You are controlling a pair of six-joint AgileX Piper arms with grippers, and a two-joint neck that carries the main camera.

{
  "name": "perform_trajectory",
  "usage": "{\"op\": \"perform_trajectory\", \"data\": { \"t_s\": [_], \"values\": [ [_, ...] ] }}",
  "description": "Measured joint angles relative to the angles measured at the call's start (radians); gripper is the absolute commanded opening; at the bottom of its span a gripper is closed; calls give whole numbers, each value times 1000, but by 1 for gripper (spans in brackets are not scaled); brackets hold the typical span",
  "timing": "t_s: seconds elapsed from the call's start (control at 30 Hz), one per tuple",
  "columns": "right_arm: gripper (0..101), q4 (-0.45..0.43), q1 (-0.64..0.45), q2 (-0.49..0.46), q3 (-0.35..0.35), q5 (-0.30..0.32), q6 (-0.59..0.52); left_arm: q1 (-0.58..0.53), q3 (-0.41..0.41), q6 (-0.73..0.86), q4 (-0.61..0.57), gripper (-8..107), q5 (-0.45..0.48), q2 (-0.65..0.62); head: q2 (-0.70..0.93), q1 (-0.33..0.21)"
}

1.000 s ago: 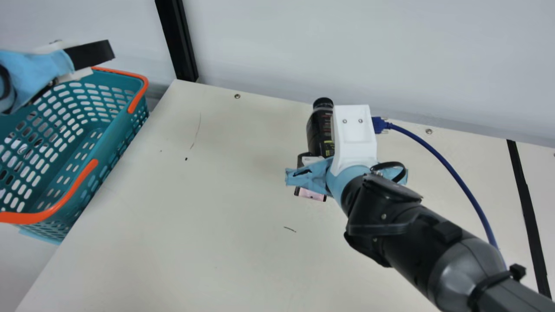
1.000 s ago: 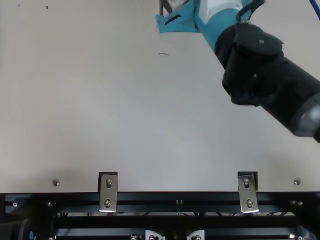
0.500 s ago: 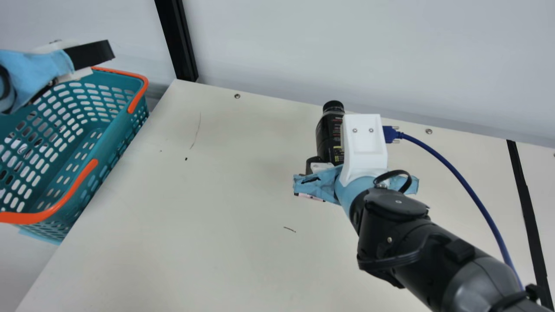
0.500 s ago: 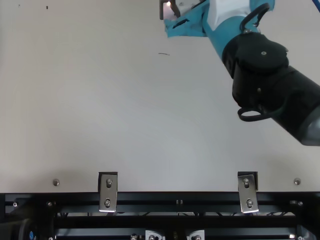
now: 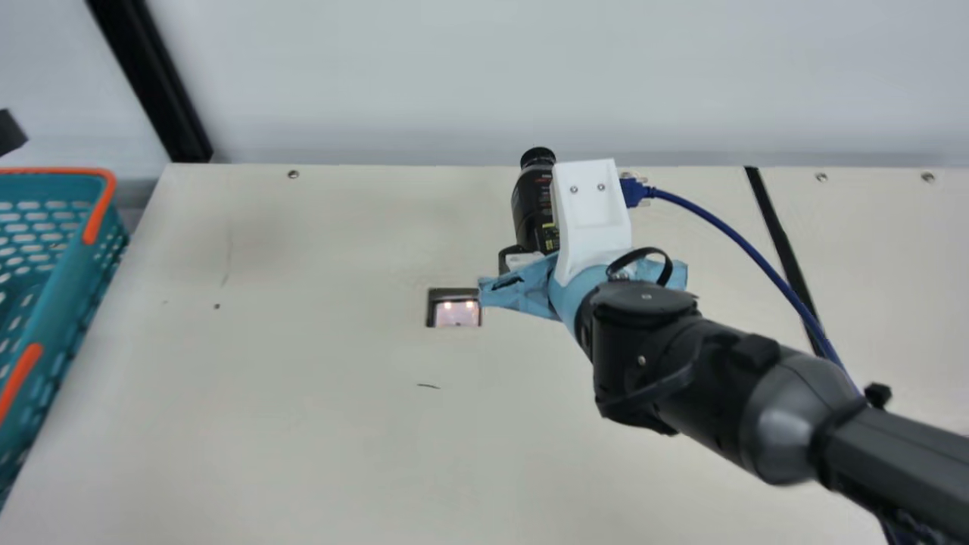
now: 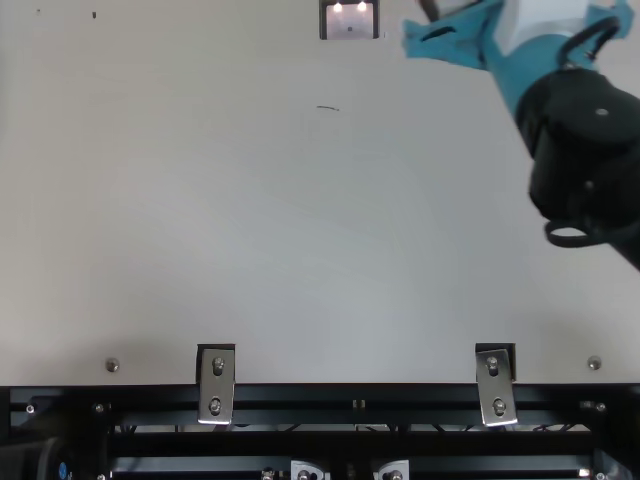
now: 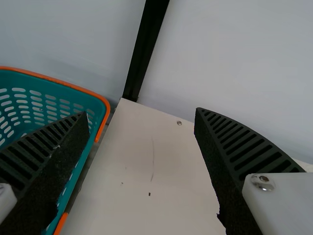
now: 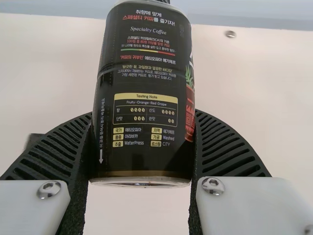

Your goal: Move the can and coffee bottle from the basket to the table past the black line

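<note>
My right gripper [image 5: 522,262] is over the table's back part in the main view, shut on the black coffee bottle [image 5: 532,206], which stands cap-up left of the black line [image 5: 780,242]. In the right wrist view, the ribbed fingers of this gripper [image 8: 143,147] press the bottle [image 8: 142,88] from both sides near its base. A black fingertip of my left gripper [image 5: 10,133] shows at the main view's left edge, above the teal basket [image 5: 60,303]. The left wrist view has that gripper [image 7: 139,117] open and empty, with the basket [image 7: 93,105] beyond one finger.
A small dark-framed panel [image 5: 456,309] lies in the table left of the right gripper. The blue cable [image 5: 746,246] arcs from the right wrist across the black line. A black post [image 5: 163,83] and a pale wall stand behind the table [image 5: 325,424].
The neck camera has turned rightward. In the top view my right arm has moved right, uncovering the panel, and the bottle has gone with it, still gripped.
</note>
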Motion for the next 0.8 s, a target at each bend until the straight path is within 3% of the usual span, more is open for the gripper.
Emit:
{"op": "perform_trajectory", "data": {
  "t_s": [0.43,0.8],
  "values": [
    [0,-17,-184,-186,193,35,23,0,0,0,0,90,0,0,-312,-15],
    [0,19,-393,-356,337,24,-54,0,0,0,0,90,0,0,-471,-51]
  ]
}}
